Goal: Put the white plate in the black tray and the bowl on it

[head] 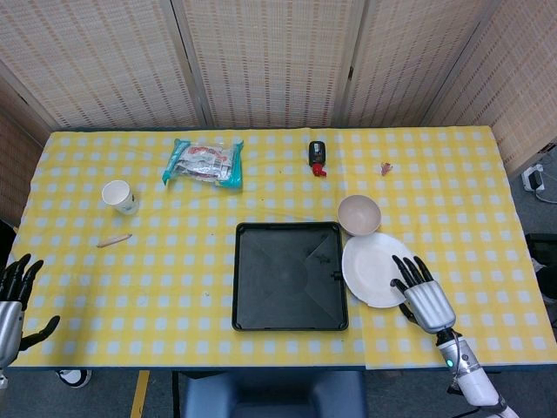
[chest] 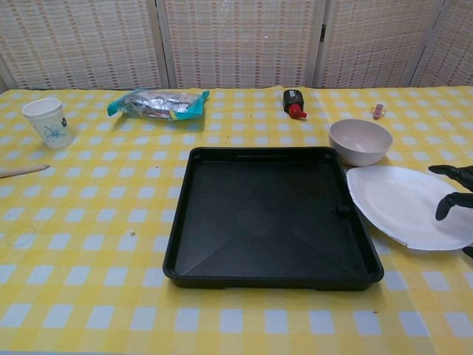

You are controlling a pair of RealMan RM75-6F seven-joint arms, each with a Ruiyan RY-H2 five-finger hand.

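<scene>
The white plate (head: pixel 372 268) (chest: pixel 403 204) lies flat on the table just right of the black tray (head: pixel 290 276) (chest: pixel 267 217), its left rim over the tray's right edge. A beige bowl (head: pixel 359 214) (chest: pixel 360 141) stands upright behind the plate, touching neither hand. My right hand (head: pixel 420 297) (chest: pixel 455 194) is open, fingers spread, its fingertips over the plate's near-right rim; I cannot tell whether they touch it. My left hand (head: pixel 13 300) is open at the table's near-left corner, far from everything.
A paper cup (head: pixel 118 196) (chest: pixel 47 122) and a wooden stick (head: pixel 114 239) sit at the left. A snack bag (head: pixel 204 163) (chest: pixel 158 103) and a small black bottle with a red cap (head: pixel 317 157) (chest: pixel 294 103) lie toward the back. A tiny pink item (head: pixel 385 168) lies at the back right.
</scene>
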